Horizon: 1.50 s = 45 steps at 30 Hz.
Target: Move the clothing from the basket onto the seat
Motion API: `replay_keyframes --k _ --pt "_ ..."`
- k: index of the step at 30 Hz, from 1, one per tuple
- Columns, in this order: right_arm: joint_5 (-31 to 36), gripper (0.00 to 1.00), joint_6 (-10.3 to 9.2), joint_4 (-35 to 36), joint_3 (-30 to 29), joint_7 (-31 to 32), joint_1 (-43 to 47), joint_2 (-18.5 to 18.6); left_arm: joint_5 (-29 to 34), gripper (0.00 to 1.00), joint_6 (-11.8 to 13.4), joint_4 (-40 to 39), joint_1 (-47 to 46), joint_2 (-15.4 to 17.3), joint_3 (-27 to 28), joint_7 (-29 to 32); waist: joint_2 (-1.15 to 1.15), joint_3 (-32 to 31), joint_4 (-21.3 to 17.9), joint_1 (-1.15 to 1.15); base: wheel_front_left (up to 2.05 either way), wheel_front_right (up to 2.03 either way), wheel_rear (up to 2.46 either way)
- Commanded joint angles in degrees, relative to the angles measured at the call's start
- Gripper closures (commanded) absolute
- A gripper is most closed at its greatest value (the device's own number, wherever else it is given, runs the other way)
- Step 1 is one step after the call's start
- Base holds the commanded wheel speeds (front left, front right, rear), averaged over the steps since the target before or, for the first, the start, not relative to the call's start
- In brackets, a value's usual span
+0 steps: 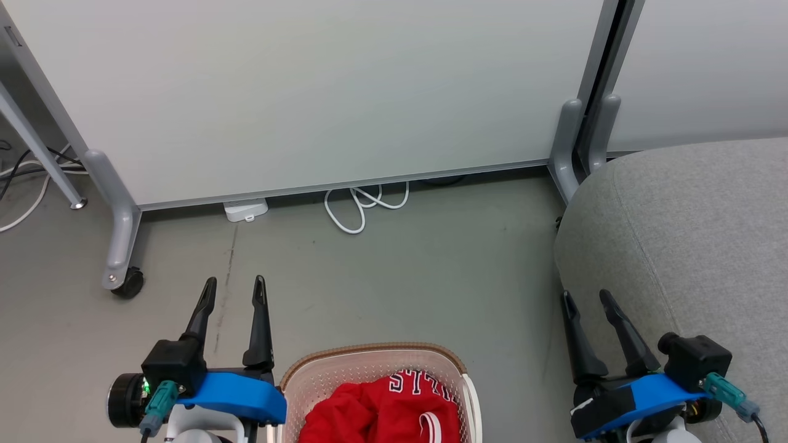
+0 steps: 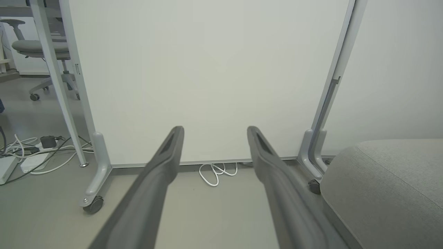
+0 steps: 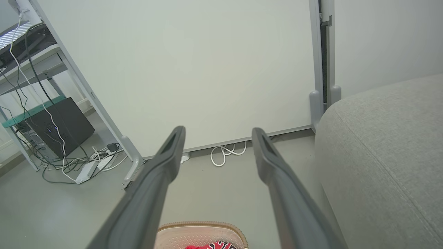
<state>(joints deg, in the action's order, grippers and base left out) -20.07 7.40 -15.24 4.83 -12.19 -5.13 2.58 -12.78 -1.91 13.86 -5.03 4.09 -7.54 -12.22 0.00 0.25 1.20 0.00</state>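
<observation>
Left gripper (image 1: 235,280) and right gripper (image 1: 585,294) are held wide open, empty, flanking the basket (image 1: 369,352), likely staged for a reach; clothing (image 1: 375,412) is heaped inside, behind the fingertips (image 1: 259,284), seat (image 1: 689,234) just outside the right fingers (image 1: 627,337).

A white cable (image 1: 360,209) lies looped on the floor (image 1: 431,271) below the partition (image 1: 320,92).

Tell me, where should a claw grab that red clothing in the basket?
Probably the raised crumpled fold atop the red clothing, coming straight down from above: it lies heaped inside the basket, whose walls block any sideways approach.
</observation>
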Motion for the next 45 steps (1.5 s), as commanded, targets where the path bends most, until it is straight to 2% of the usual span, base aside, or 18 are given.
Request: replay_keyframes --k 1,25,40,45 --pt "1.3 0.00 0.13 0.1 0.2 -0.6 -0.9 0.4 1.3 0.00 0.2 0.0 -1.0 0.3 -0.1 -0.5 0.00 0.0 0.0 0.00 0.00 0.00 0.00" --pt "10.5 0.00 0.15 -0.8 1.3 -3.1 -0.5 0.5 10.8 0.00 -0.3 2.5 -1.4 -0.3 -1.1 -3.1 0.00 -0.2 0.4 0.00 0.00 0.00 0.00" --pt "10.5 0.00 0.10 -1.3 1.2 -3.1 -0.6 0.5 10.8 0.00 -0.7 3.1 -1.5 -0.6 -0.6 -3.1 0.00 -0.2 0.6 0.00 0.00 0.00 0.00" --pt "10.6 0.00 0.10 -1.4 1.4 -3.1 -0.9 0.5 11.2 0.00 -1.5 4.5 -2.6 -0.5 -1.4 -3.1 0.00 0.1 0.4 0.00 0.00 0.00 0.00"
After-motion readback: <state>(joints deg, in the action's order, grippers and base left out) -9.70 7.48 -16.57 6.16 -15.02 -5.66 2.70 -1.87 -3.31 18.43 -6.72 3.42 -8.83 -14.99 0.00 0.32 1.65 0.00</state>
